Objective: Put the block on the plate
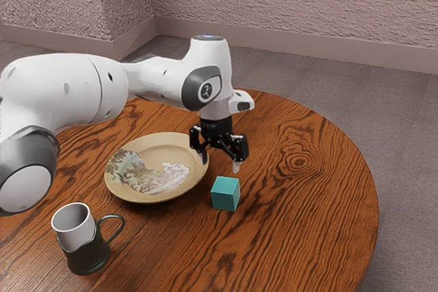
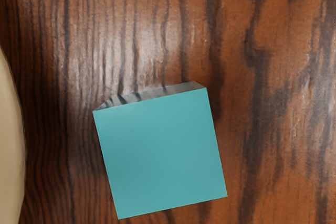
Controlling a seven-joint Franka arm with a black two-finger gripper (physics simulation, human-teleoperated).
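Note:
My black gripper (image 1: 220, 163) hangs above the table with its two fingers spread apart and nothing between them. Just below it in the exterior view, a teal block (image 1: 225, 194) rests on the wood. Seen from the hand, the block (image 2: 161, 153) shows its flat top face, slightly turned. A round beige plate (image 1: 164, 151) with a picture printed on it lies beside the block, toward the exterior view's left. The edge of the plate (image 2: 9, 150) also appears in the wrist view, apart from the block.
A dark-based mug (image 1: 87, 254) with a light upper part and a handle stands near the exterior view's lower left, in front of the plate. The round wooden table (image 1: 308, 203) has its curved edge toward the exterior view's right.

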